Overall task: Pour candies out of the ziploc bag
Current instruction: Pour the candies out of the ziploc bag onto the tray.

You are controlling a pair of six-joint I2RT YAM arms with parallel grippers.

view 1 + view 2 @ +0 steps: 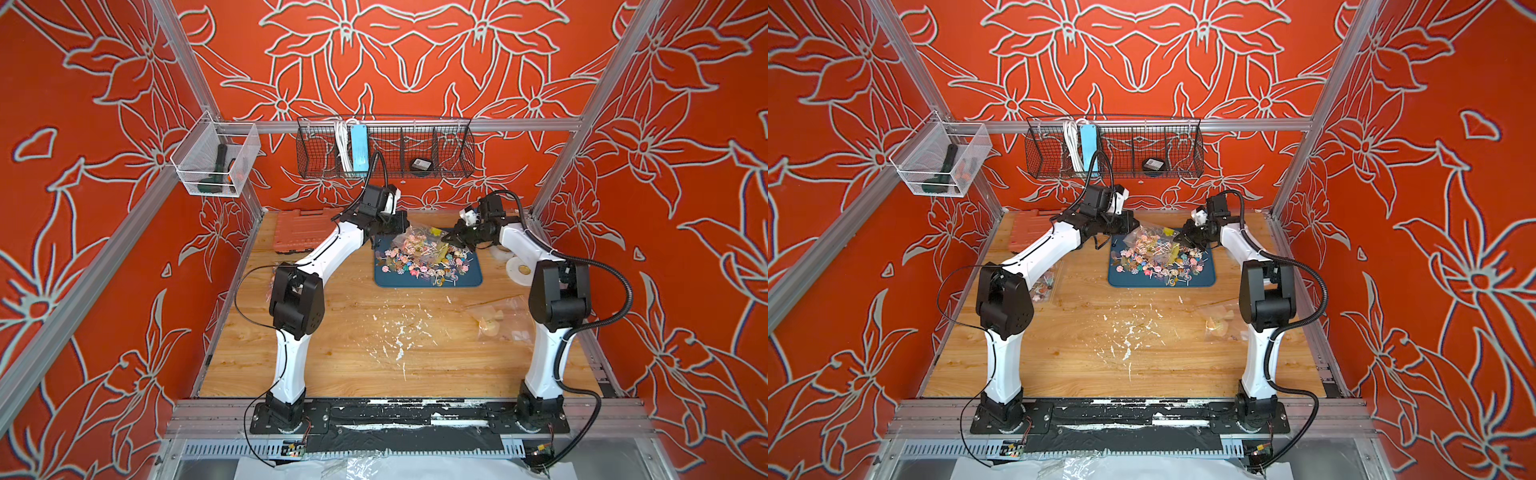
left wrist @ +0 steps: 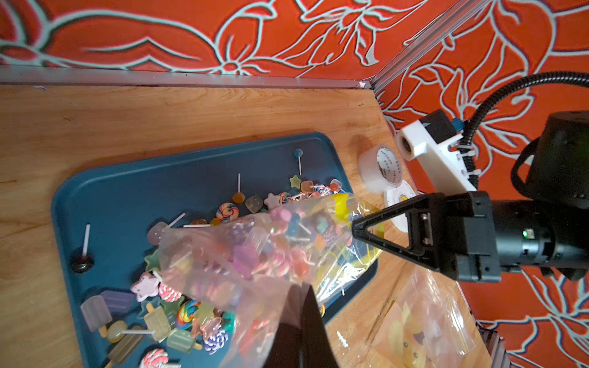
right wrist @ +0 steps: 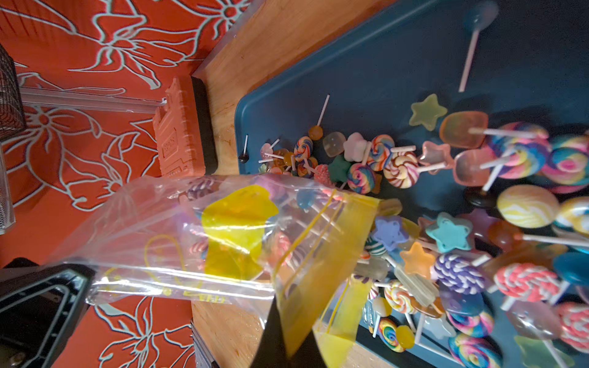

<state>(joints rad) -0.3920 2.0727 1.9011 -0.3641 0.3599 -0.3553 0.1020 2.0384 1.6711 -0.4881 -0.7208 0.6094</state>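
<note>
Your left end effector (image 2: 304,302) and right end effector (image 2: 358,228) are both clamped on the bag (image 2: 255,255) held between them. Loose candies (image 2: 226,212) lie on the tray (image 2: 127,191) beneath both.

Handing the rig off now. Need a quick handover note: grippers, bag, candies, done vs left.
Left gripper: shut on the bag, at its closed end.
Right gripper: shut on the bag by its yellow zip edge.
Bag: held between them over the blue tray, mouth open toward the tray.
Done: most candies lie on the tray.
Left: a cluster is not yet out of the bag. Raising the closed end and shaking would probably clear it.
</note>
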